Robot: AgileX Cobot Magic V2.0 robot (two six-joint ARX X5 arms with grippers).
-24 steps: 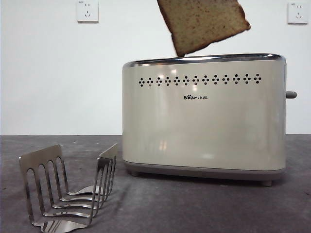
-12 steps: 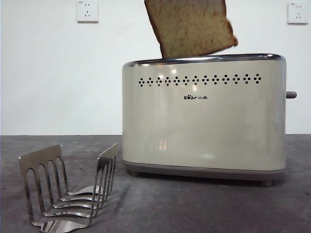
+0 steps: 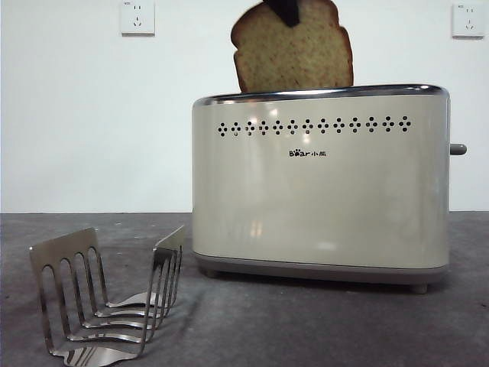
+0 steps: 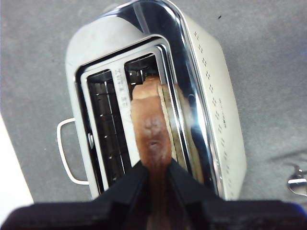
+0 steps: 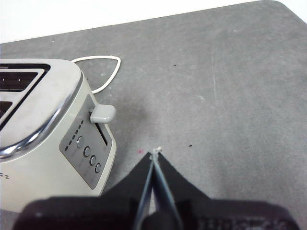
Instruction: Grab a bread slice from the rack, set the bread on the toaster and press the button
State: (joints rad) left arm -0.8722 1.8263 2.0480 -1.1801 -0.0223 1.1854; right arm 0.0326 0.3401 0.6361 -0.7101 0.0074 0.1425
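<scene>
The slice of bread [image 3: 294, 57] stands upright over the cream toaster [image 3: 321, 199], its lower edge hidden behind the chrome rim. My left gripper [image 3: 286, 11] comes down from above and is shut on the slice's top crust. In the left wrist view, the bread [image 4: 151, 129] dips into the toaster [image 4: 211, 96] slot nearer the vented side, with the left gripper [image 4: 154, 167] pinching the crust. The steel rack [image 3: 107, 298] stands at the front left with nothing in it. The button [image 3: 458, 149] sticks out of the toaster's right end. My right gripper [image 5: 154, 155] hovers shut over the table beside the button [image 5: 103, 113].
Two white wall sockets [image 3: 137, 17] [image 3: 467, 19] sit on the back wall. A white cable loop [image 5: 103, 67] lies on the grey table behind the toaster's button end. A row of round knobs [image 5: 88, 153] sits below the lever.
The bread has come down and swung from tilted to upright, shifting slightly left, and its lower edge now sits behind the toaster's rim. The left gripper's tip has entered the front view.
</scene>
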